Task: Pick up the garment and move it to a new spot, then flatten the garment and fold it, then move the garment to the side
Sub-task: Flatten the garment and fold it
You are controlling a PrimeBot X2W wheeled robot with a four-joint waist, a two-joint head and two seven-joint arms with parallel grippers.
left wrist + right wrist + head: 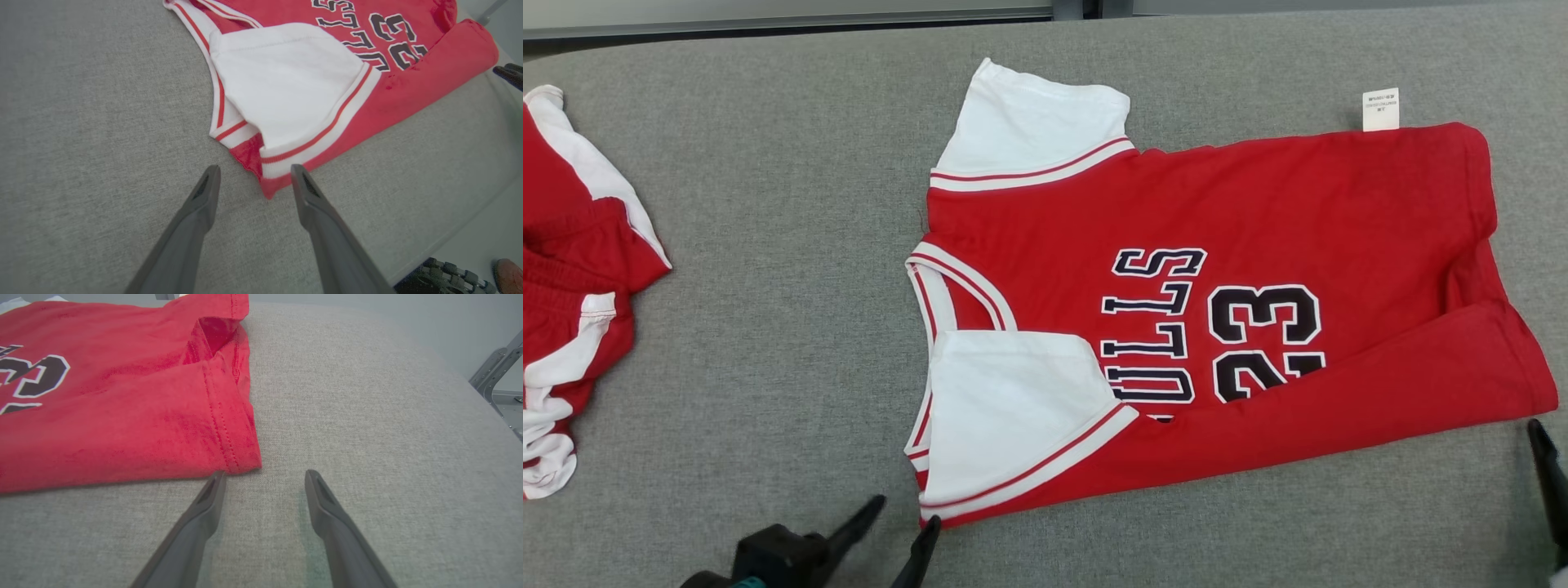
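Observation:
The garment (1258,204) is a red jersey with white sleeves and dark "BULLS 23" lettering, lying flat on the grey table (768,245). Its near long side is folded over onto the front, with one white sleeve (1005,408) on top. My left gripper (905,511) stands open just below the folded shoulder corner. In the left wrist view that gripper (255,168) brackets the garment's corner (286,81) without closing on it. My right gripper (265,474) is open beside the hem corner (229,449), its left fingertip close to the cloth. One right finger (1547,469) shows at the table's right.
A second red and white garment (572,269) lies bunched at the table's left edge. A white label (1380,109) sticks out from the jersey's far side. A metal frame (494,371) stands beyond the table's right end. The table's edge (457,232) drops off to my left gripper's right.

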